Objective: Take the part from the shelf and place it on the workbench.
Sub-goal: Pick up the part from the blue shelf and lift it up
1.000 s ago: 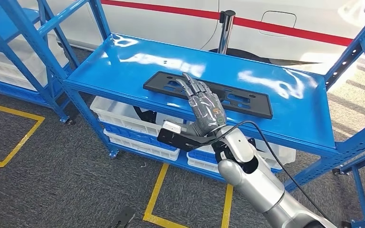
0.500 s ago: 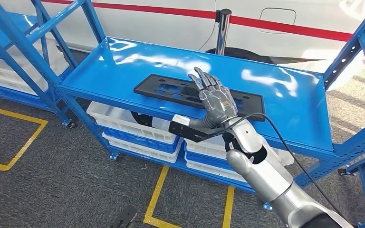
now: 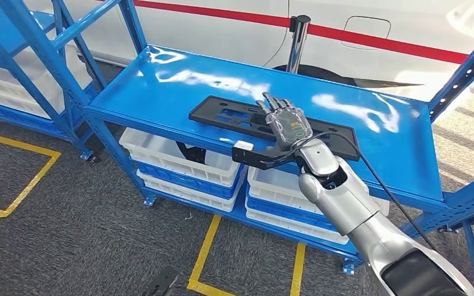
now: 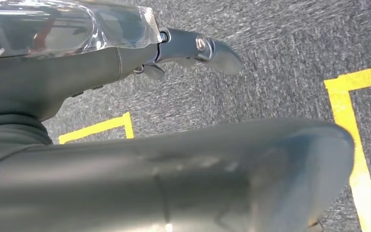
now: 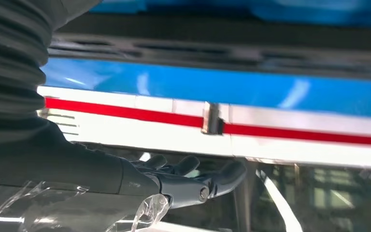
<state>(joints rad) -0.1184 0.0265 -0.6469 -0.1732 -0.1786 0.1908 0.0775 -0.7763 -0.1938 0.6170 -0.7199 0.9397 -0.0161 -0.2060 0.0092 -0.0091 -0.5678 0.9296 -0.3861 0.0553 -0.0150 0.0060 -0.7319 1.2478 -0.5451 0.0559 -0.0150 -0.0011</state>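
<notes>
in the head view the right robot hand (image 3: 286, 123) lies flat, fingers stretched and slightly apart, over the middle of the long black part (image 3: 222, 115), which rests on the top deck of the blue shelf (image 3: 160, 86), while white bins (image 3: 173, 161) sit on the lower level. in the left wrist view the left robot hand (image 4: 125, 43) hangs above grey carpet (image 4: 290, 43) with yellow floor tape (image 4: 352, 125); i cannot tell how its fingers stand. in the right wrist view the right robot hand's fingers (image 5: 193, 169) reach out straight, holding nothing, near a white panel with a red stripe (image 5: 299, 134).
</notes>
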